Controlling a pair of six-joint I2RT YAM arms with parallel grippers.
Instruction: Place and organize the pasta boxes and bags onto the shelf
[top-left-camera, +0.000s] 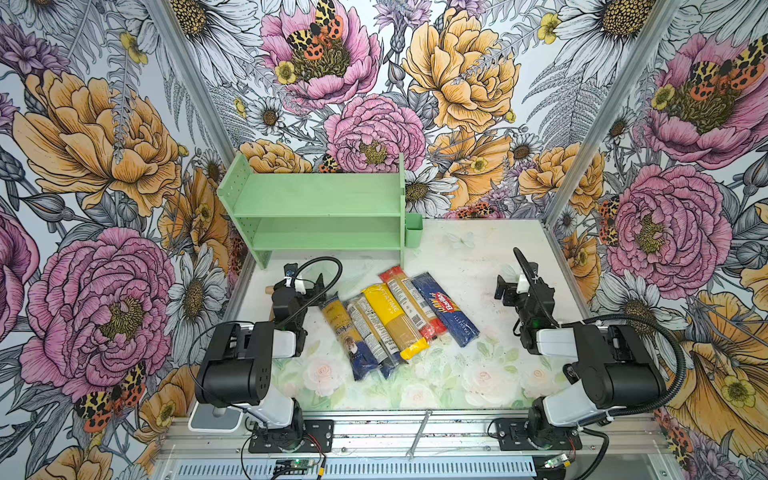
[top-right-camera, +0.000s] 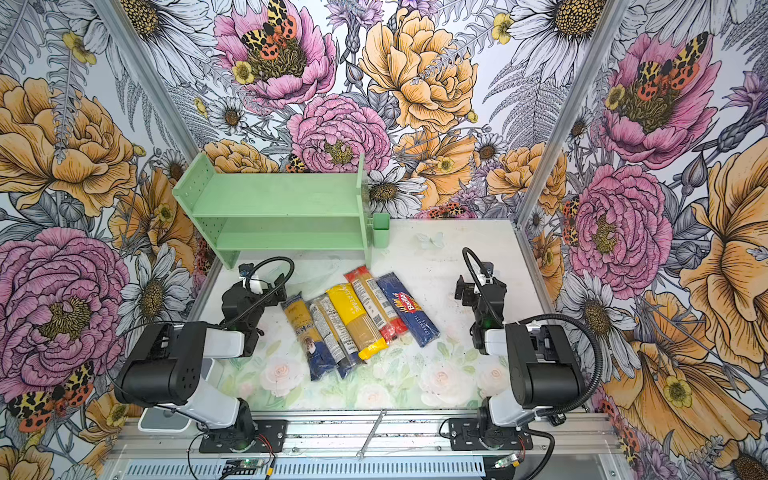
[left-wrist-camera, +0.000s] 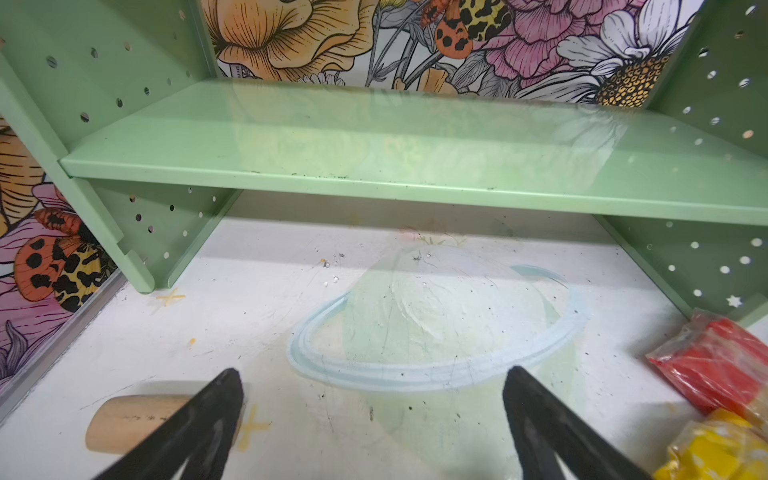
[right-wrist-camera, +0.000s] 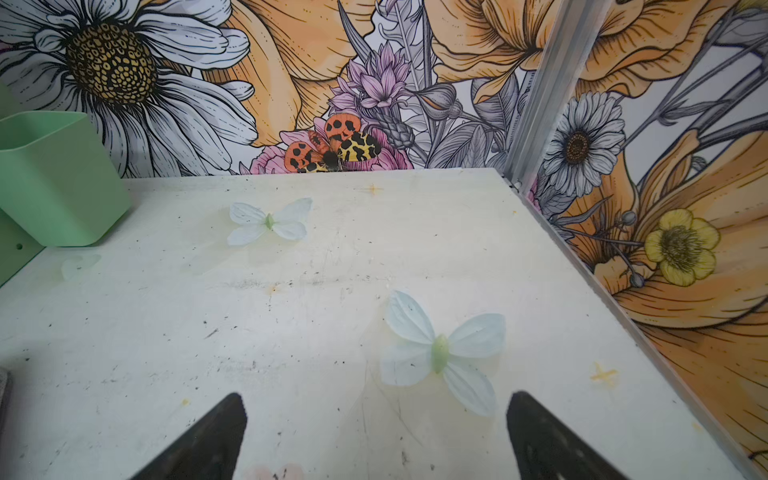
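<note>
The shelf (top-left-camera: 324, 195) is seen empty; five pasta packs (top-left-camera: 390, 316) are laid side by side on the surface (top-left-camera: 457, 257) just in front of it. The left gripper (left-wrist-camera: 374, 374) and the right gripper (right-wrist-camera: 377, 397) are held open, nothing gripped. The first pick is judged pending: one pack must be grasped.

Blue box (top-left-camera: 451, 309): red "Barilla" logo; white "SPAGHETTI" at 5 o'clock from it. Yellow bag (top-left-camera: 392, 320): white lettering ending in "TIME". Other packs (top-left-camera: 376, 332): print illegible.
</note>
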